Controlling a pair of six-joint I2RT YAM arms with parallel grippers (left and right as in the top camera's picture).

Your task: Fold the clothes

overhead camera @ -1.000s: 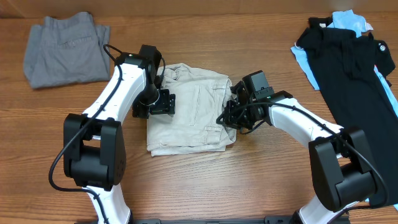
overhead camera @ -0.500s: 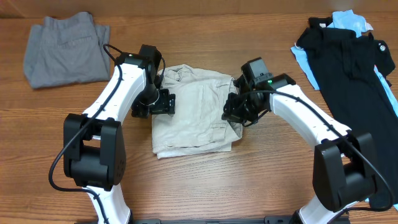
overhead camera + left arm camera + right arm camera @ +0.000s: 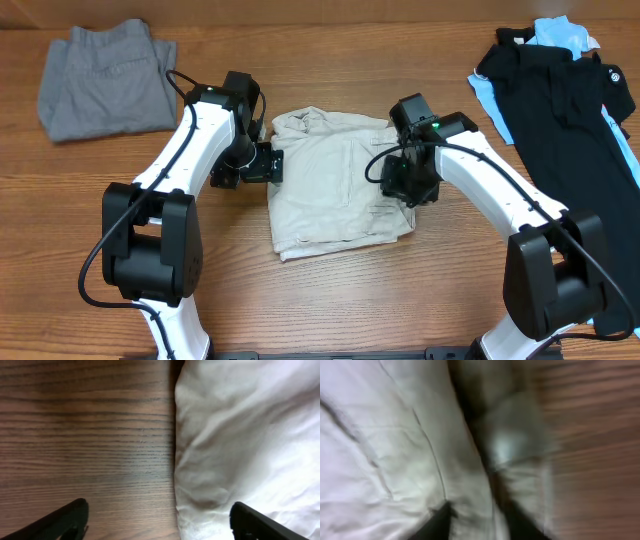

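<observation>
While left gripper (image 3: 268, 165) gapes beside khaki shorts (image 3: 335, 190), right gripper (image 3: 405, 185) above

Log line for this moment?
khaki shorts: folded, mid-table | left gripper: open, shorts' left edge | right gripper: shorts' right edge, grip unclear

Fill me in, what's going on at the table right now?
Both arms are at the folded beige shorts in the middle of the table. The left gripper is open at the shorts' left edge and holds nothing. The right gripper sits on their right side; its wrist view is too blurred to tell whether it grips the cloth. Folded grey shorts lie at the far left. A black shirt lies over a light-blue shirt at the far right.
</observation>
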